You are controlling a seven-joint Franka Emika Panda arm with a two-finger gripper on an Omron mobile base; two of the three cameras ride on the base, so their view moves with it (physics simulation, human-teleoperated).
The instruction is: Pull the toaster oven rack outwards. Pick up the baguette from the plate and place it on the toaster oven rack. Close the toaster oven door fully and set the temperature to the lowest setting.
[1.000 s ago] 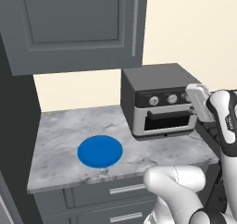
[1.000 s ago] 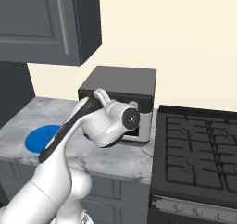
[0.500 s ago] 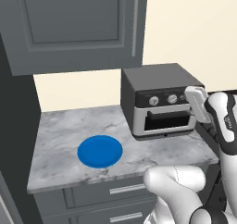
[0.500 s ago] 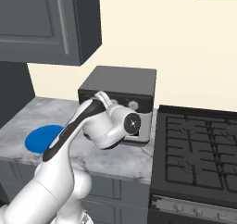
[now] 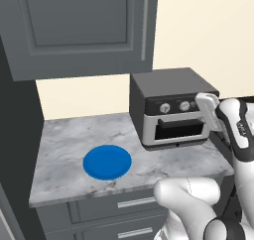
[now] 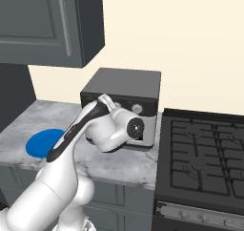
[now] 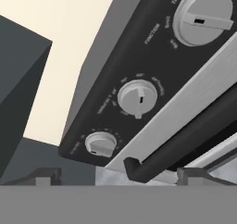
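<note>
The toaster oven (image 5: 171, 107) stands on the counter with its windowed door (image 5: 181, 130) up against the front. My gripper (image 7: 120, 177) hovers open just in front of the knob row, near the right end of the oven (image 6: 124, 101). Three round knobs face the hand: one (image 7: 202, 15), a middle one (image 7: 137, 97), and the nearest (image 7: 100, 143), which lies at the upper right of the hand view, outside the span of my fingertips (image 7: 46, 176). The dark bar handle (image 7: 185, 140) runs just beside them. The blue plate (image 5: 107, 162) lies bare on the counter to the left. The baguette and the rack are hidden.
A black stovetop (image 6: 205, 149) adjoins the counter on the oven's right. Grey wall cabinets (image 5: 84, 26) hang above the marble counter (image 5: 64, 145). My own arm (image 6: 90, 130) crosses in front of the oven in the right base view.
The hand has edged slightly closer to the knob panel. The oven and the plate have not moved.
</note>
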